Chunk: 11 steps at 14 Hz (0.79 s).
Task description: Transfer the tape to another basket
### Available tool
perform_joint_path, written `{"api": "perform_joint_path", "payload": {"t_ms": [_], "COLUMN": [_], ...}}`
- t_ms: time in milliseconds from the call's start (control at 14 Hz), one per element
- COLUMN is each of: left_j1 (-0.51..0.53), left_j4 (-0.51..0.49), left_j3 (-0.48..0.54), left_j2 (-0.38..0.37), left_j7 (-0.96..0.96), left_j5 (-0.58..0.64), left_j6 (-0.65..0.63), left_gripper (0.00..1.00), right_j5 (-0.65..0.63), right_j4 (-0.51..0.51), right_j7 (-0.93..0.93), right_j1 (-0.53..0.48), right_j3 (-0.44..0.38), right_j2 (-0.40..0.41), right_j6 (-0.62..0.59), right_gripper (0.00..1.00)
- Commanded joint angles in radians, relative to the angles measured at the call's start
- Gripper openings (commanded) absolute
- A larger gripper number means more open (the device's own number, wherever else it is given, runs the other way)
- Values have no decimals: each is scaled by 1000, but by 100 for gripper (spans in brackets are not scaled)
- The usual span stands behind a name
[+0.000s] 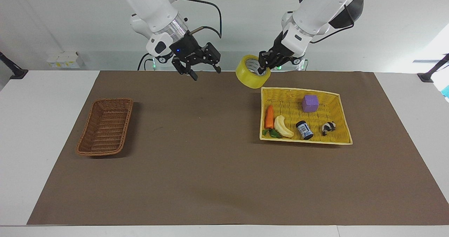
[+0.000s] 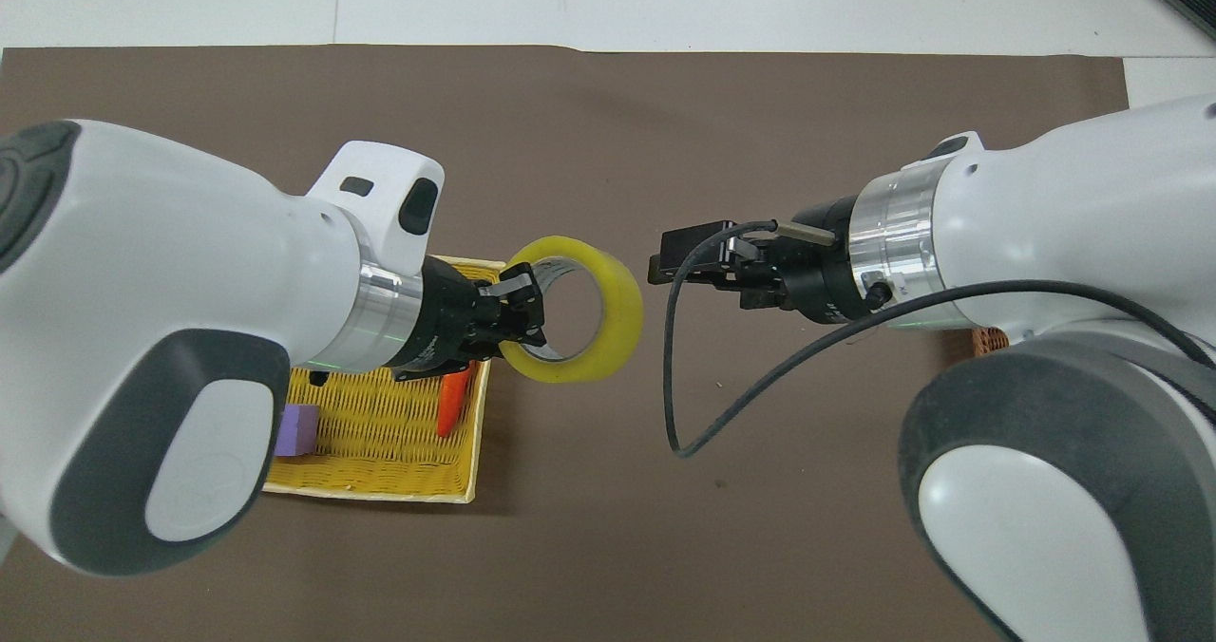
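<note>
We logged the left gripper [image 1: 261,66] clamped on the rim of the tape [image 1: 252,76], which hung in the air over the mat just off the yellow basket [image 1: 342,116]. The right gripper [image 1: 199,68] hovered beside it over mid-table with fingers spread. The wicker basket [image 1: 105,126] sat well apart at the right arm's end. Our judgement: the one-sided rim hold lets the roll swing, so a misaligned handover could drop it.
</note>
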Motion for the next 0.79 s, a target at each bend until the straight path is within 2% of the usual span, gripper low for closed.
{"api": "perform_joint_path", "payload": {"t_ms": [0,286,429,500,571,643,714], "left_j1": [-45,-76,-73,-72,-72,-72,-73], "left_j4": [-11,-7,1,1,1,1,3], "left_j3": [13,11,10,11,11,11,10], "left_j2": [1,3,5,5,6,6,12], "left_j7": [-23,-25,-22,-22,-22,-22,-22], "left_j5": [-53,-59,-74,-100,-117,-123,-123], "left_j6": [55,125,132,135,139,149,165], "left_gripper": [0,0,0,0,0,0,0], "right_j5": [76,113,113,113,113,113,114], "right_j4": [-23,-47,-57,-57,-57,-55,-55], "right_j7": [11,-12,-82,-93,-93,-95,-95], "right_j1": [-9,-13,-19,-24,-24,-27,-35], "right_j3": [-2,-2,-4,-4,-4,-5,-7], "right_j2": [-13,-17,-19,-19,-19,-17,-17], "right_j6": [19,20,14,14,16,8,4], "right_gripper": [100,100,100,94,40,8,0]}}
